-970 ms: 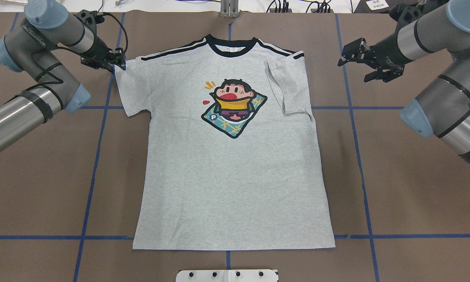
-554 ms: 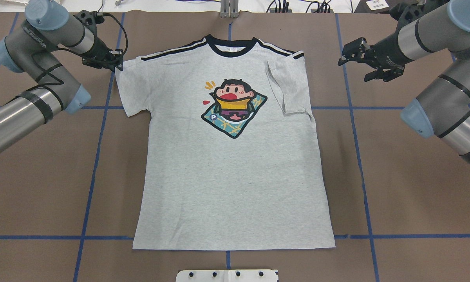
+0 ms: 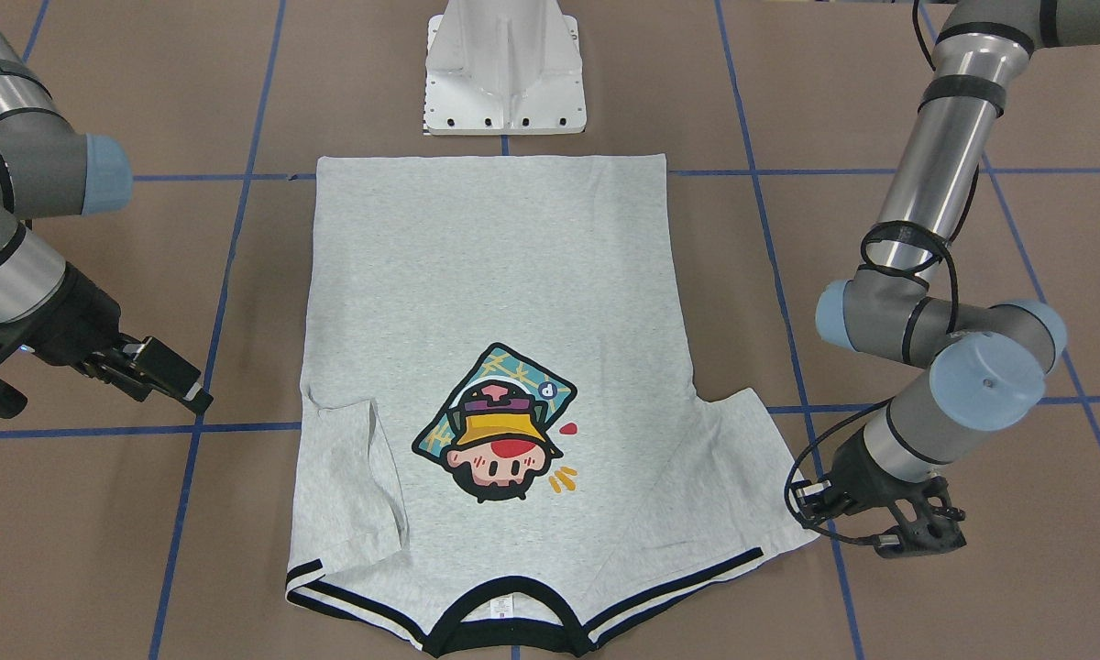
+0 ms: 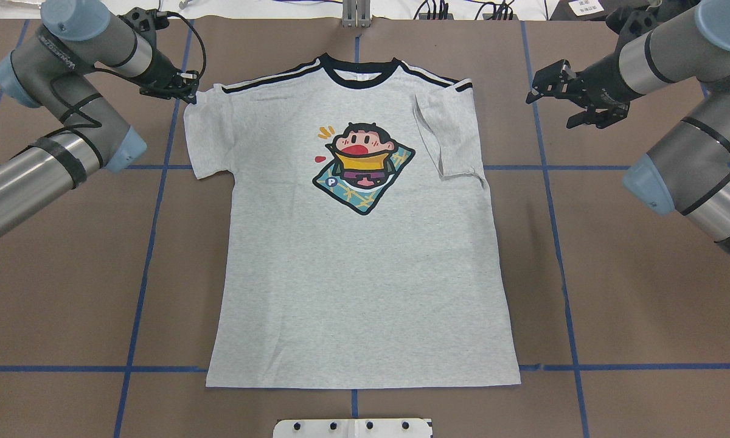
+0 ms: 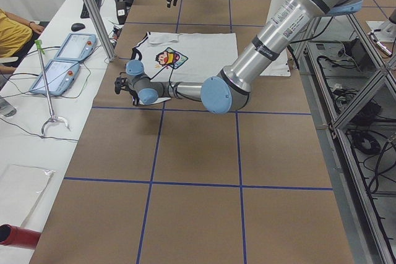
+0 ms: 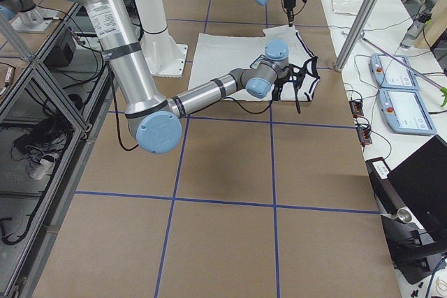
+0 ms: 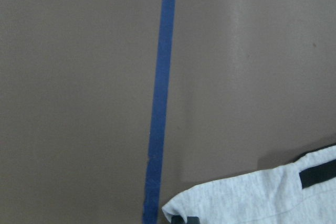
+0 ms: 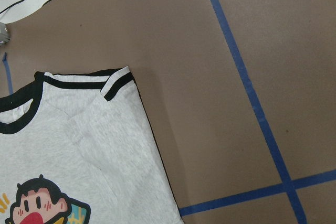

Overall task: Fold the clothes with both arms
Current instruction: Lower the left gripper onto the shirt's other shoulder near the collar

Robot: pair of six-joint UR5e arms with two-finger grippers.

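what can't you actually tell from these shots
Jaws of the left gripper: in the overhead view its own body covers them at the T-shirt's sleeve corner, and the left wrist view's bottom edge cuts them off, so a grip is unconfirmed.
Text on the collar label: too small in the front-facing view.
Fabric under the folded-in sleeve: covered by it in every view.

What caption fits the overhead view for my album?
Grey T-shirt flat on the table; left hand at its spread sleeve, right hand open, off the shirt.
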